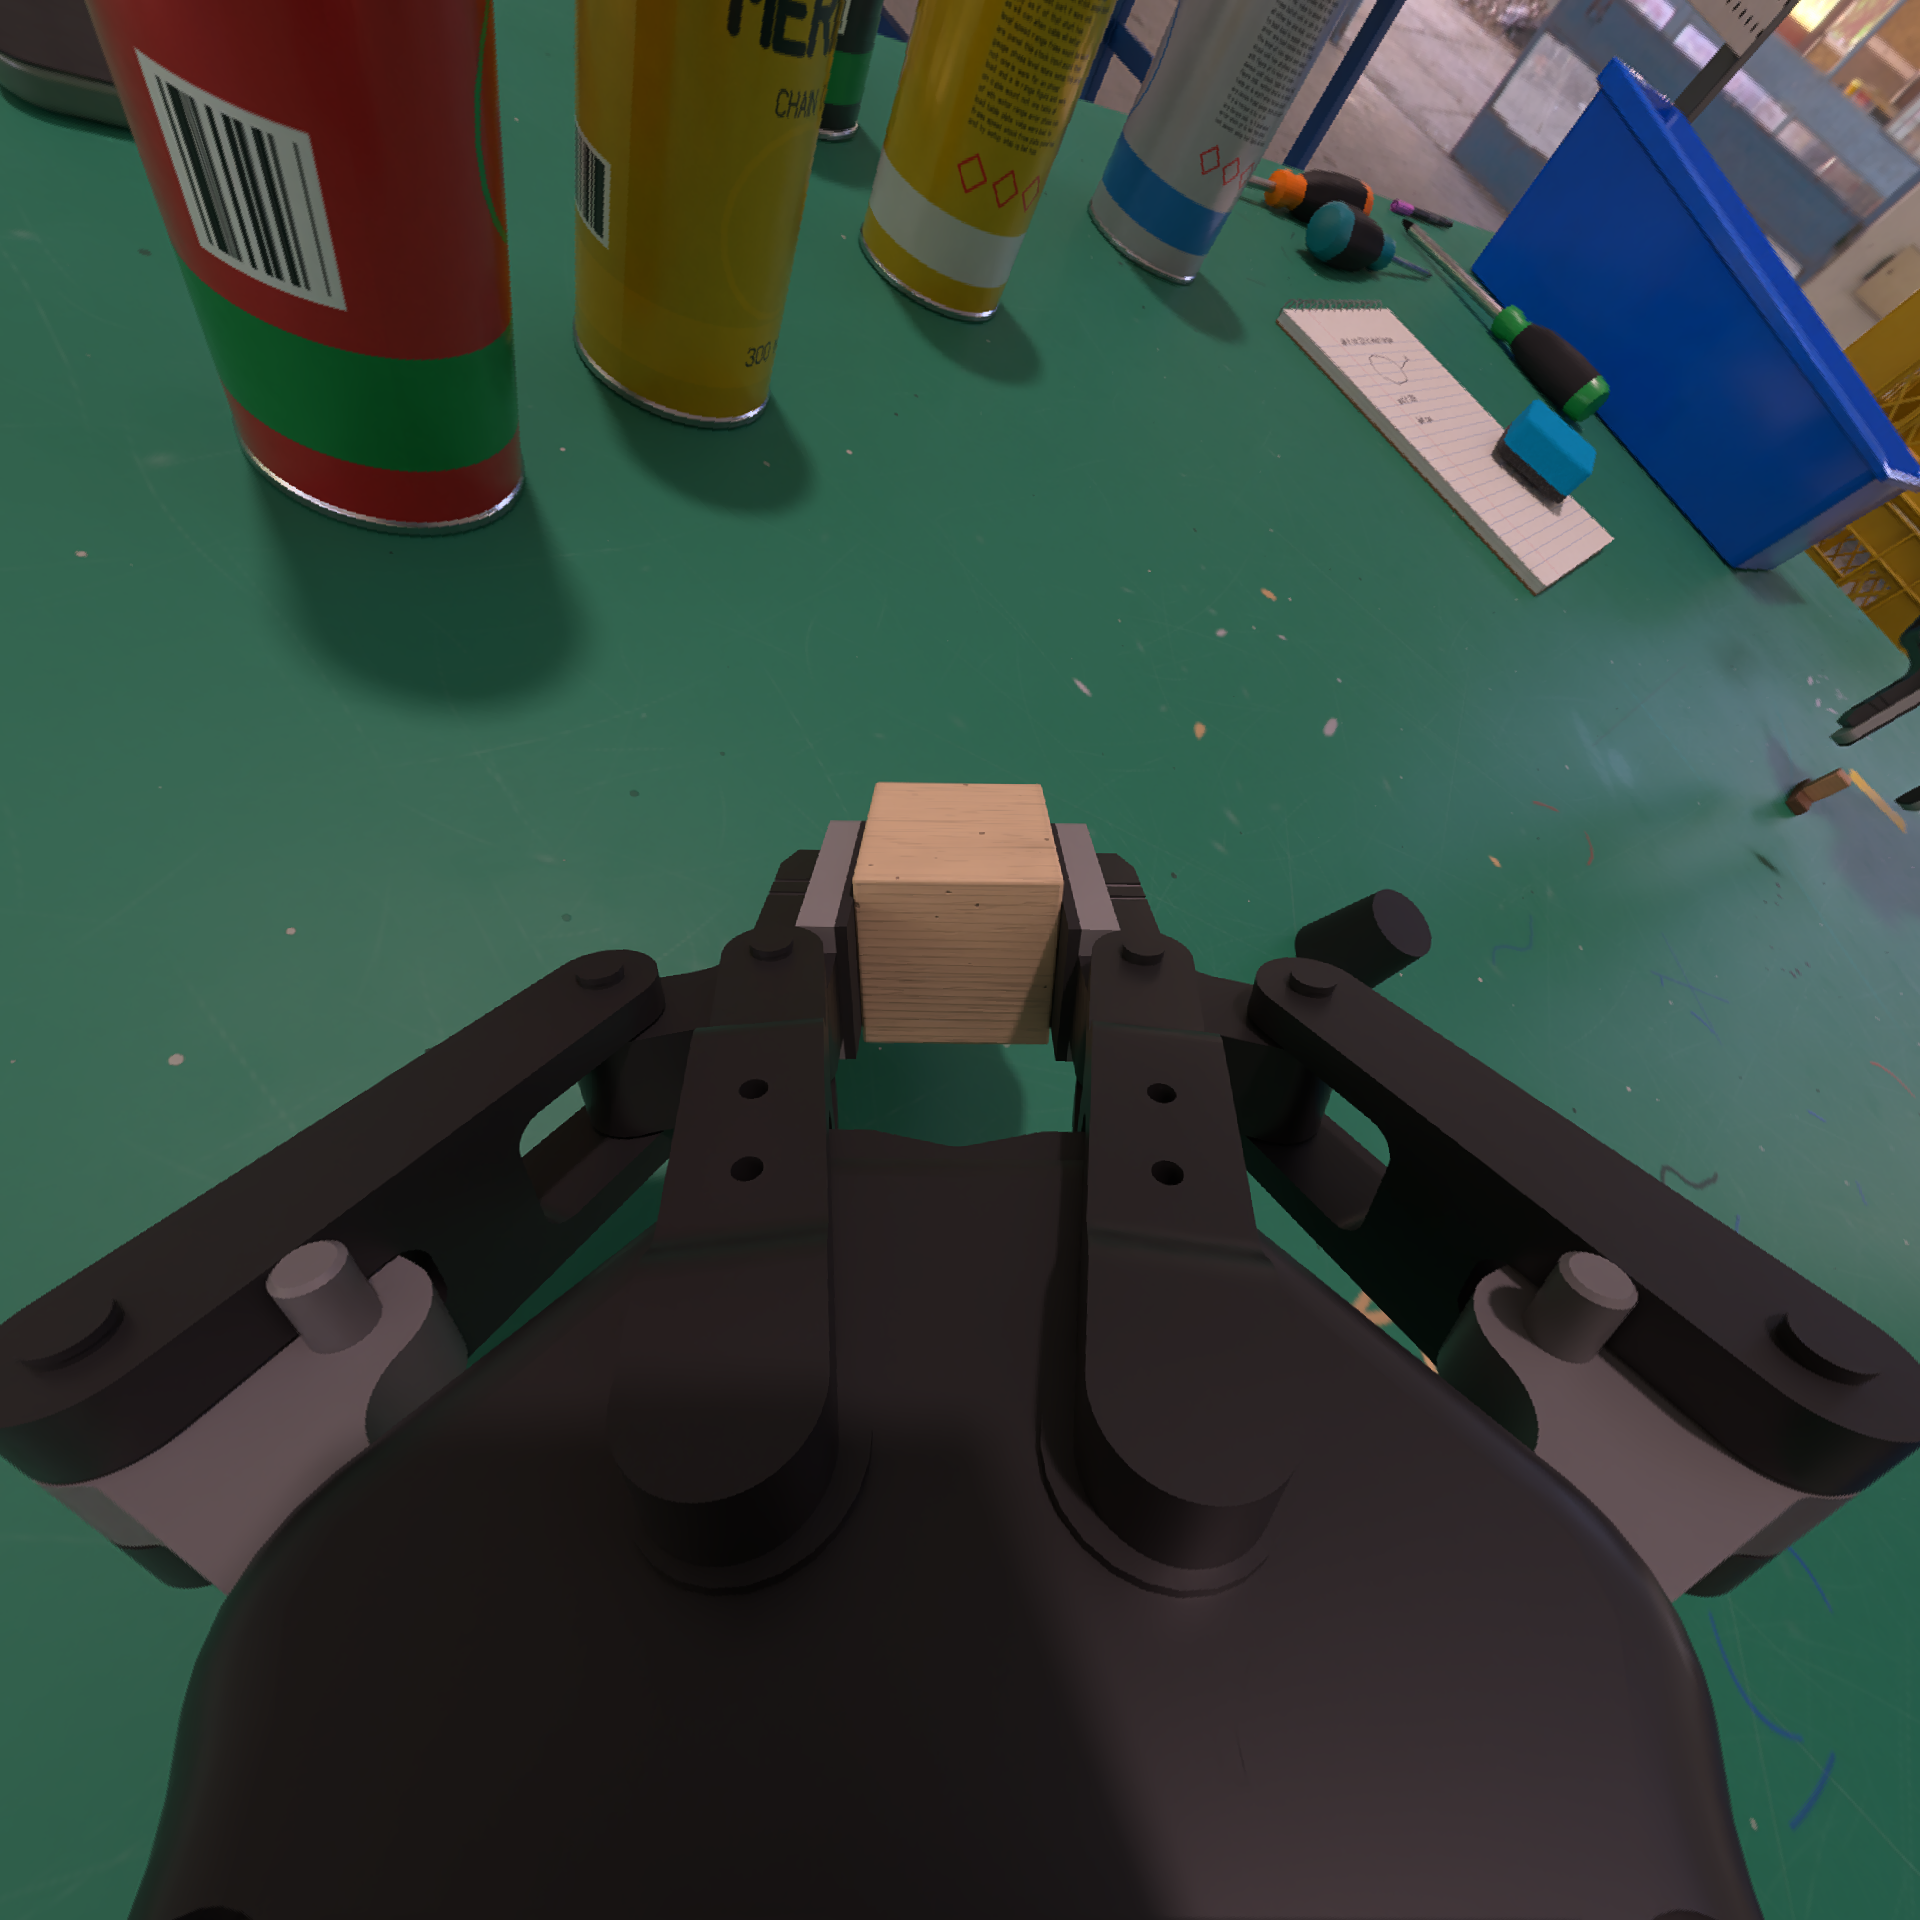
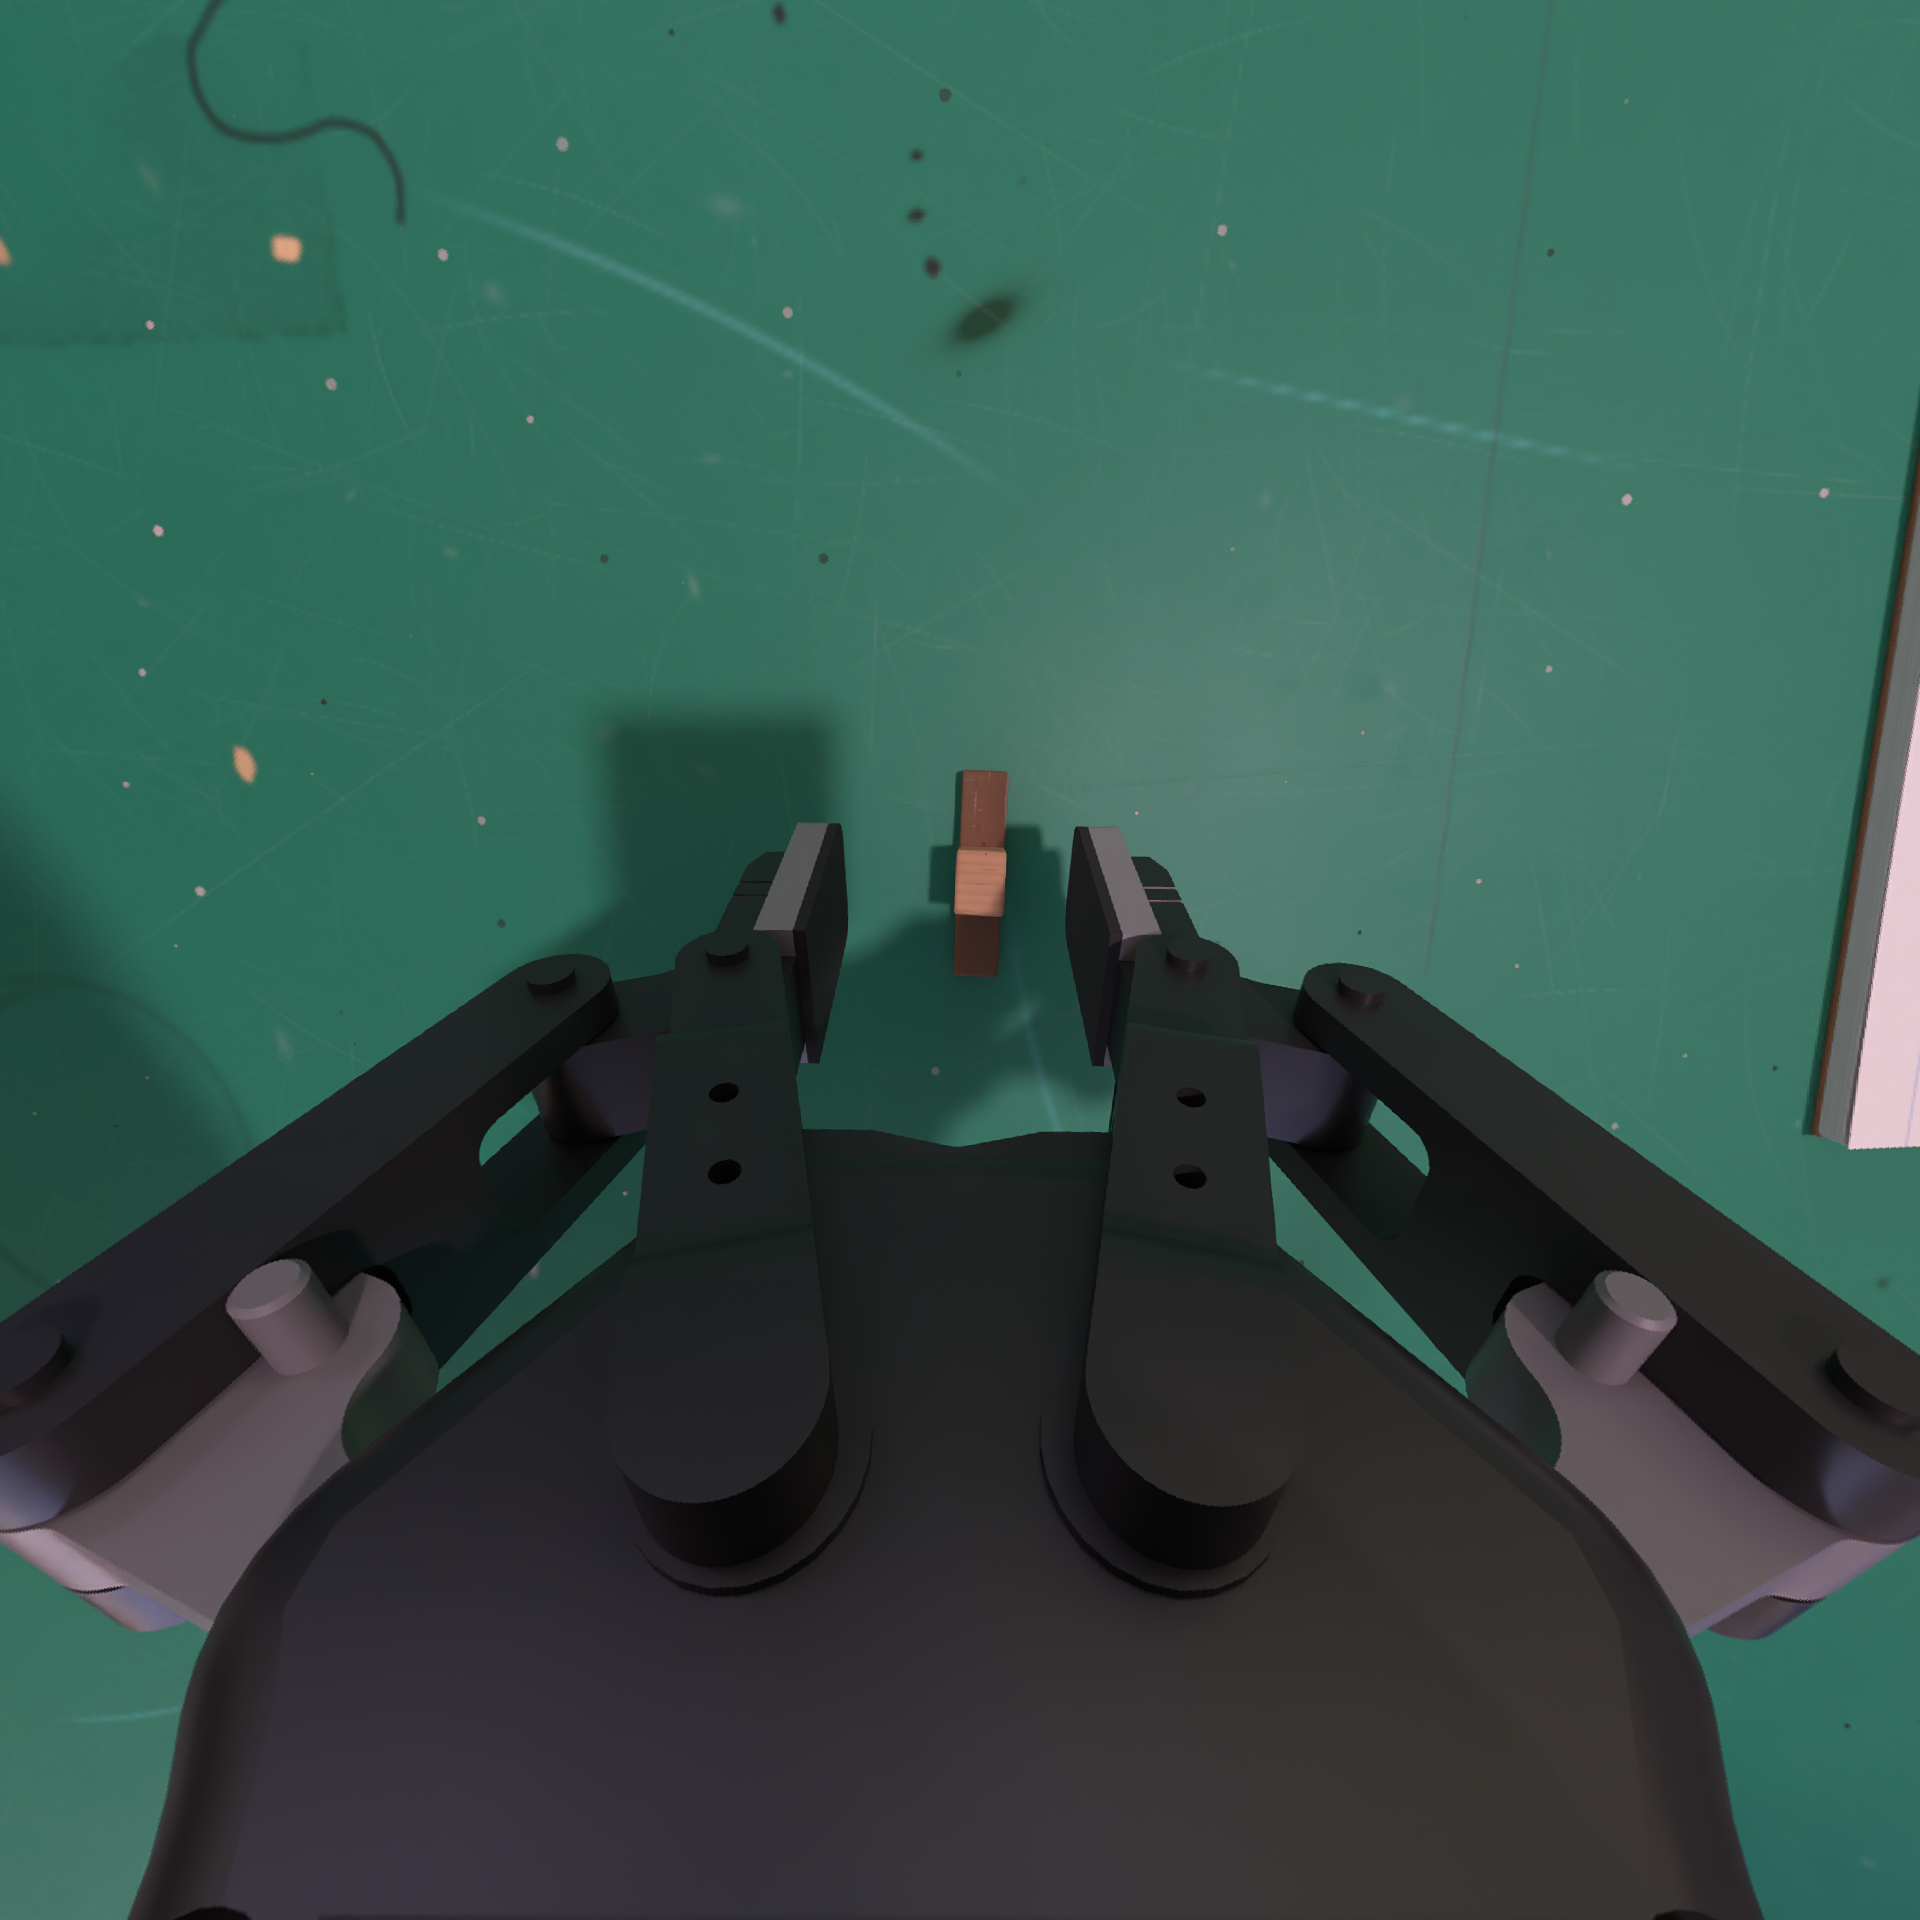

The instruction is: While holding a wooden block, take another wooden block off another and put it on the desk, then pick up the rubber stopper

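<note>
My left gripper (image 1: 958, 899) is shut on a pale wooden block (image 1: 958, 914) and holds it above the green desk (image 1: 727, 675). A black rubber stopper (image 1: 1369, 935) lies on the desk just right of the left fingers. In the right wrist view, my right gripper (image 2: 957, 914) is open and looks down from close above at a small pale wooden block (image 2: 980, 881) resting across a long dark brown block (image 2: 981, 810). That stack sits between the right fingers in the picture, just below them. The brown block also shows at the right edge of the left wrist view (image 1: 1818, 792).
Several tall spray cans stand at the back, red (image 1: 332, 260), yellow (image 1: 686, 208) and more to their right. A notepad (image 1: 1444, 442) with a blue eraser (image 1: 1548, 452), screwdrivers (image 1: 1538, 358) and a blue bin (image 1: 1704, 312) are at the right. A book edge (image 2: 1881, 883) lies right of the right gripper.
</note>
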You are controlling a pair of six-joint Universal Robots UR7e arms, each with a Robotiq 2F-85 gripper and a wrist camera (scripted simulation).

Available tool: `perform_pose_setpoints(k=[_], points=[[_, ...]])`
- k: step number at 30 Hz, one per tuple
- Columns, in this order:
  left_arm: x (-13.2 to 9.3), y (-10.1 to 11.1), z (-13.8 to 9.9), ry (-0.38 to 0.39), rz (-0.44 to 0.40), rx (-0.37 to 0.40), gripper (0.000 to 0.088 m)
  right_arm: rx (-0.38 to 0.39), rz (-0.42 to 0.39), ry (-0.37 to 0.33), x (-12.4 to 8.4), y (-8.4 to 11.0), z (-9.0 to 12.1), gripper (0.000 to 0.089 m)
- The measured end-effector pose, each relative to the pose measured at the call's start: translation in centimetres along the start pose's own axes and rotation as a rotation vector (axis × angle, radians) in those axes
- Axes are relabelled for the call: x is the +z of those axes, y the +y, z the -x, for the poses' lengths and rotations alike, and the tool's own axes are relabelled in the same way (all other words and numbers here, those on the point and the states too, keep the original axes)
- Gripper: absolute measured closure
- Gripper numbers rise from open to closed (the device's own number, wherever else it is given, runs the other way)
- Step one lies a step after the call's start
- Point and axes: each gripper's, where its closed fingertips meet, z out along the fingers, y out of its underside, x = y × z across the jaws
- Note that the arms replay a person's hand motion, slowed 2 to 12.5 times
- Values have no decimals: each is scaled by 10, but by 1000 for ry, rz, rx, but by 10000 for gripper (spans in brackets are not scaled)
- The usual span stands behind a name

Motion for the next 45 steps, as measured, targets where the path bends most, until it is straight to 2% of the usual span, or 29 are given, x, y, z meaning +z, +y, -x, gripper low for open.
perform_pose_setpoints(k=[16,45], points=[[-1,-1,0,-3,-6,-1,597,-6,-18,4,10,1,-3,516],[-2,-2,-1,4,-20,4,597,-21,-43,62,10,-1,-3,567]])
